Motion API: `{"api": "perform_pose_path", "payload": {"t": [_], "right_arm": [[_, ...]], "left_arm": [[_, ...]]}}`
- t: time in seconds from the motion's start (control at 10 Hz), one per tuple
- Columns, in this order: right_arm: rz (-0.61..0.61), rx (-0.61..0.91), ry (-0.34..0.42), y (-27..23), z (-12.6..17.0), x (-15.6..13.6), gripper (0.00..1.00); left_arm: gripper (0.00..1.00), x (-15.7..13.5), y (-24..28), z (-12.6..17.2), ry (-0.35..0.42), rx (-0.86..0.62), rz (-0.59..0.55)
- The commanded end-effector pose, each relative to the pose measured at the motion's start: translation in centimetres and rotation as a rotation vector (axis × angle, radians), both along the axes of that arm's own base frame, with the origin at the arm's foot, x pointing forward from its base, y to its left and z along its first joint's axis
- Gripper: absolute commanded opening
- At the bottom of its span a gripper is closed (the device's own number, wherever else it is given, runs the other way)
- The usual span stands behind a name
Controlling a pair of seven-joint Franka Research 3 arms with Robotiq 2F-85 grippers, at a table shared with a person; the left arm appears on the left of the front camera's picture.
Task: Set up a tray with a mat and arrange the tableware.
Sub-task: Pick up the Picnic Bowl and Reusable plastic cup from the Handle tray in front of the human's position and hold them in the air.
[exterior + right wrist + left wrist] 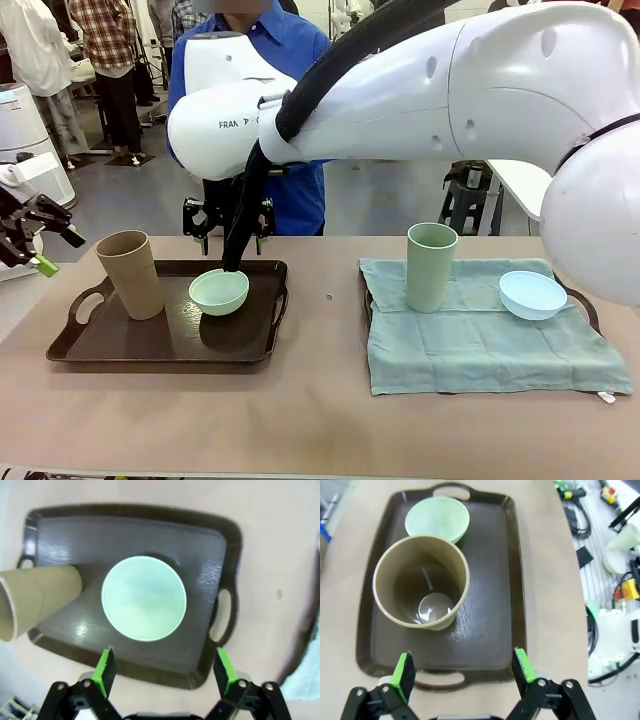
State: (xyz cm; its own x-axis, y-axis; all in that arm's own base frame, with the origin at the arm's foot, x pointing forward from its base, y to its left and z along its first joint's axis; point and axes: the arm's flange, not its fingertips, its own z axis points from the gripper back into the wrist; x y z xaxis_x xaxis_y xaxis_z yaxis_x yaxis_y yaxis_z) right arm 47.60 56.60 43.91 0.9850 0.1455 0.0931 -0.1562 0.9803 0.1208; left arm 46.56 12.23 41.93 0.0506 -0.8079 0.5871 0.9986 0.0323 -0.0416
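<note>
Apparently empty: tan cup (130,272) and mint bowl (219,291) on the dark tray (140,342).

Counter (320,420): tan, with a small dark mark (328,297) near its middle.
Person (290,60): blue shirt, standing at the far side.
Stool (465,205): black, behind the counter.
Mannequin (110,40): plaid shirt, far back left.

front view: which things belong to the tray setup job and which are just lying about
Job in hand: dark tray, tan cup, mint green bowl, cloth mat, sage green cup, pale blue bowl.

Just lying about: white appliance at far left, black stool on the floor past the table.
</note>
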Motion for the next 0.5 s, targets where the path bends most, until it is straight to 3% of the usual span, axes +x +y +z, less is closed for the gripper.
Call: {"api": "perform_pose_path", "payload": {"t": [0.0,0.4], "right_arm": [[0.009,0.058,0.013,0.1,-1.4,-0.5,1.0],[-0.022,0.077,0.021,0.1,-3.5,-1.1,1.0]], "left_arm": [[1.0,3.0,1.6,-1.7,0.023,-0.144,-0.054],[1.0,4.1,3.0,-5.3,0.048,-0.308,-0.048]]}}
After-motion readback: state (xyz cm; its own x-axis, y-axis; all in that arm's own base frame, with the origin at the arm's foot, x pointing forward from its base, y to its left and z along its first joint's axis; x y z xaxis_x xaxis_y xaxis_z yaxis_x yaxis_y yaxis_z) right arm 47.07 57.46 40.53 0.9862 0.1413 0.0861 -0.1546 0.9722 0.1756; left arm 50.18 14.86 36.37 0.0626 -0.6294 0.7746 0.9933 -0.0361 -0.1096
